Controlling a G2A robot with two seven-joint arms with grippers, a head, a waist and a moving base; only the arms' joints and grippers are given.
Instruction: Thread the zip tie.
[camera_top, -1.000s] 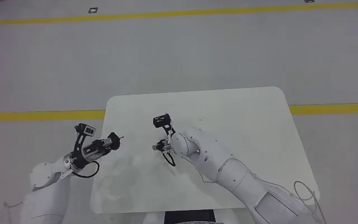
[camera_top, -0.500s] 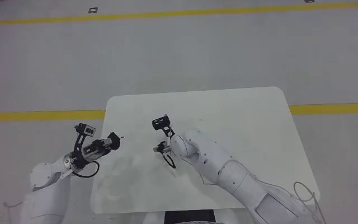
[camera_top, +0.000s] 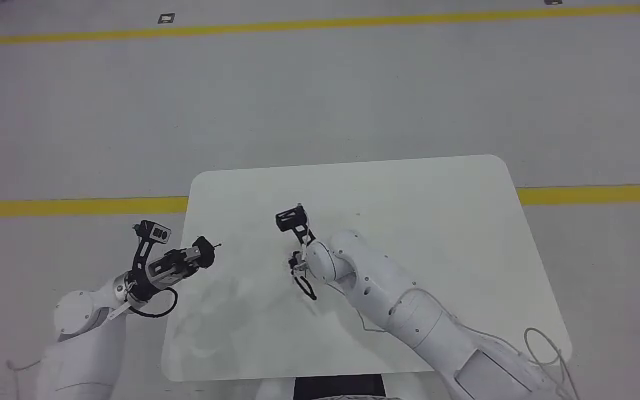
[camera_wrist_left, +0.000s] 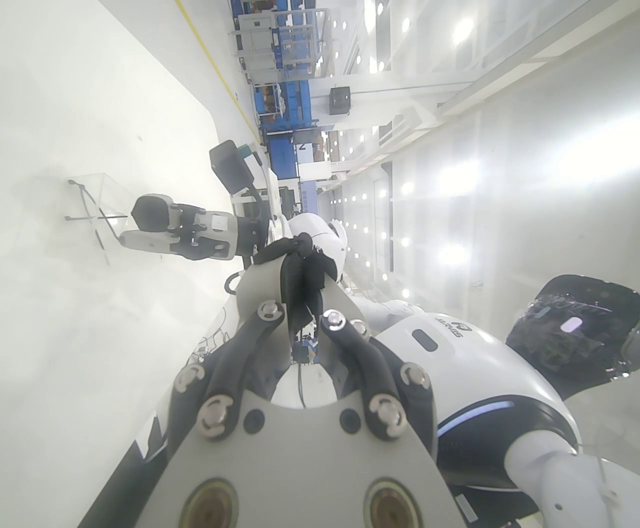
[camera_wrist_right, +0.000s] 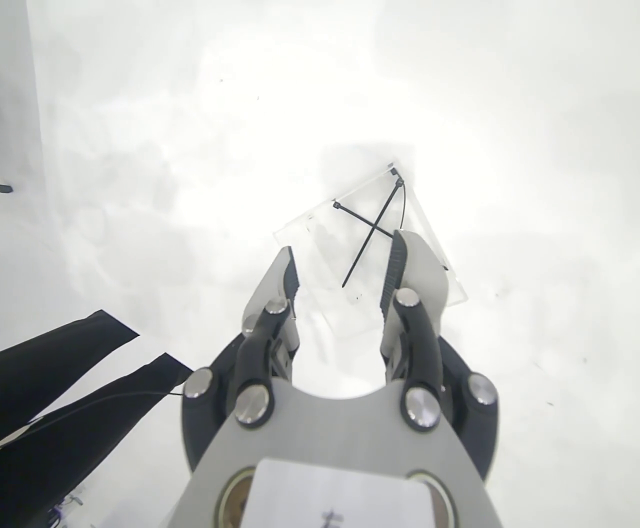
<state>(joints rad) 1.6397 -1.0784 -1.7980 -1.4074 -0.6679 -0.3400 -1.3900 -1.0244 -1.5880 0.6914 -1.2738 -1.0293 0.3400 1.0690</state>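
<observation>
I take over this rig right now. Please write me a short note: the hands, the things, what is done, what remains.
Right hand: open, over the clear plate on the table.
Left hand: shut on a black item I cannot identify, at the table's edge, apart from the plate.
At least three black zip ties lie on the plate, two of them crossed.
Done: no threading visible.
Left: probably grasp a tie and thread it.

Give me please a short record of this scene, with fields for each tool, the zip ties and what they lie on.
Right tool: open, above the crossed ties
Left tool: shut on black material of unclear kind, near the table's edge
Zip ties: at least three, black, two of them crossed
Support: clear plate on the white table
</observation>
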